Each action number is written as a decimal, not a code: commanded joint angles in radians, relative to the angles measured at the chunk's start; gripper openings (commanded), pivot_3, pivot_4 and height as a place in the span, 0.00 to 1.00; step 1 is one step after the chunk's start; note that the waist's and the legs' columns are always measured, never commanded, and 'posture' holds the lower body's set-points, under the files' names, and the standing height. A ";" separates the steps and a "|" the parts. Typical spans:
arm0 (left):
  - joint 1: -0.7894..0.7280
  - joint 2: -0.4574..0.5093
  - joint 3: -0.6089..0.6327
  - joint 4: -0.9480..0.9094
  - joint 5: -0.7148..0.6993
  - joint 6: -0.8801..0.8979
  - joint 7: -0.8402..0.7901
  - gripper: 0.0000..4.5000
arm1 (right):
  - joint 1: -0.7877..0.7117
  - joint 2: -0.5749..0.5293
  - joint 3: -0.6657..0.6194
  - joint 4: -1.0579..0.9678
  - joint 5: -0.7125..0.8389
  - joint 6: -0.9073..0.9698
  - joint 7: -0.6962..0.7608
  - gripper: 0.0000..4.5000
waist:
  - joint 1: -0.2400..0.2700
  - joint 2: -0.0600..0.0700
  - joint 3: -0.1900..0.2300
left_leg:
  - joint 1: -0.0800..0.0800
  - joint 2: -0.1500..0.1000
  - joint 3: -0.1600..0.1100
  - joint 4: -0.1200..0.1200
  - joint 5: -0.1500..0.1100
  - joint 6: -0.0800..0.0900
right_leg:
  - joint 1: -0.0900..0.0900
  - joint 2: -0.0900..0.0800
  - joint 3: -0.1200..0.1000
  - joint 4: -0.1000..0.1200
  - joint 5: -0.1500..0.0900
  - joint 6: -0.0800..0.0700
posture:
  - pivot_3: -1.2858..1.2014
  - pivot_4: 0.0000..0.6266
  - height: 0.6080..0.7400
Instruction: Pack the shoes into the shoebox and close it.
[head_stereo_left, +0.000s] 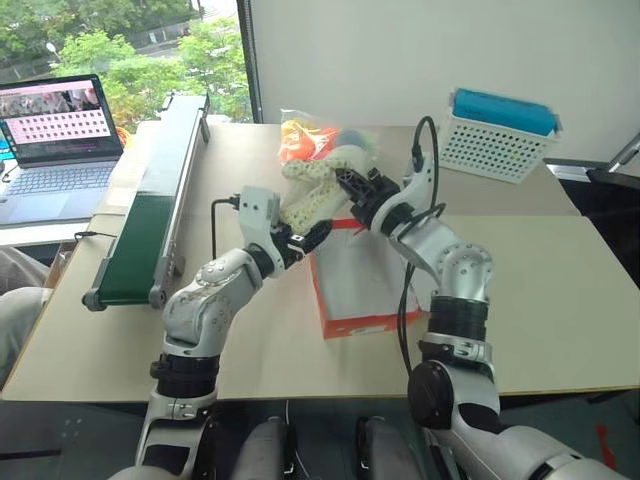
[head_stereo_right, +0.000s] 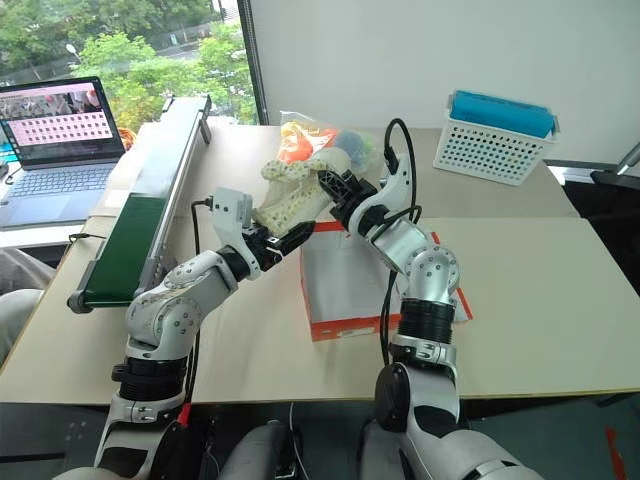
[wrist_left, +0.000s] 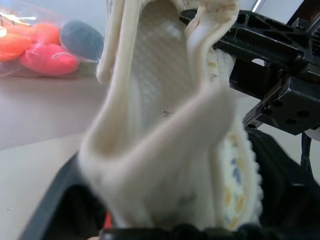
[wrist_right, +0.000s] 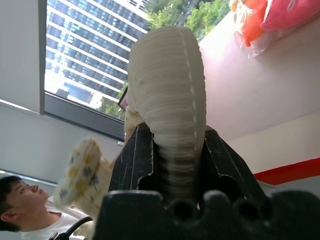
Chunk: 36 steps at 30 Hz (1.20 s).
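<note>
One cream knitted shoe (head_stereo_left: 312, 200) hangs in the air above the far end of the open red-orange shoebox (head_stereo_left: 360, 327), which is lined with white tissue. My right gripper (head_stereo_left: 345, 185) comes in from the right and is shut on the shoe; the right wrist view shows its ribbed sole (wrist_right: 167, 75) clamped between the two black fingers. My left gripper (head_stereo_left: 305, 238) sits just below and left of the shoe, open. The shoe's mouth (wrist_left: 160, 100) lies close in front of it, between its spread fingers.
A clear bag of orange and blue toys (head_stereo_left: 310, 135) lies behind the shoe. At the back right stands a white basket (head_stereo_left: 495, 140) with a blue top. A green conveyor (head_stereo_left: 150, 200) and a laptop (head_stereo_left: 60, 140) are on the left. A person (wrist_right: 20, 200) shows in the right wrist view.
</note>
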<state>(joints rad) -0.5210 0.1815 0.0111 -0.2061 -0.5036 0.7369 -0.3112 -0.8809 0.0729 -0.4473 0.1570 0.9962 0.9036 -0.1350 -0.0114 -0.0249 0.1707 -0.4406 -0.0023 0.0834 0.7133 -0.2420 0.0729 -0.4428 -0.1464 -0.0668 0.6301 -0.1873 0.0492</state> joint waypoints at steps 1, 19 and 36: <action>0.006 -0.006 0.007 -0.063 -0.016 -0.019 -0.014 1.00 | -0.073 -0.052 -0.032 -0.096 0.061 0.006 -0.063 0.18 | -0.001 0.000 0.000 | 0.000 0.000 0.000 0.000 0.000 0.000 | 0.000 0.000 0.000 0.000 0.000 0.000 | 0.52 0.24 0.69; 0.200 0.314 -0.114 -0.234 -0.026 -0.056 -0.393 1.00 | -0.106 -0.705 0.481 0.050 -0.282 0.310 0.462 0.18 | -0.025 0.005 0.003 | 0.000 0.002 0.003 -0.001 -0.005 0.009 | -0.002 0.000 0.002 -0.002 -0.001 -0.002 | 0.52 0.24 0.69; 0.211 0.314 -0.124 -0.242 0.006 -0.077 -0.384 1.00 | -0.120 -0.612 0.817 0.286 -0.697 0.072 0.749 0.18 | 0.001 0.005 0.003 | -0.001 0.001 0.002 0.000 -0.002 0.004 | -0.002 -0.001 0.001 -0.003 -0.001 -0.001 | 0.52 0.24 0.69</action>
<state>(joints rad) -0.3076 0.4993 -0.1197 -0.4116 -0.4990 0.6774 -0.6987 -0.9795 -0.5405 0.3622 0.4328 0.3441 1.0091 0.6025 -0.0105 -0.0199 0.1739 -0.4416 -0.0015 0.0850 0.7136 -0.2441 0.0765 -0.4440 -0.1470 -0.0663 0.6274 -0.1882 0.0483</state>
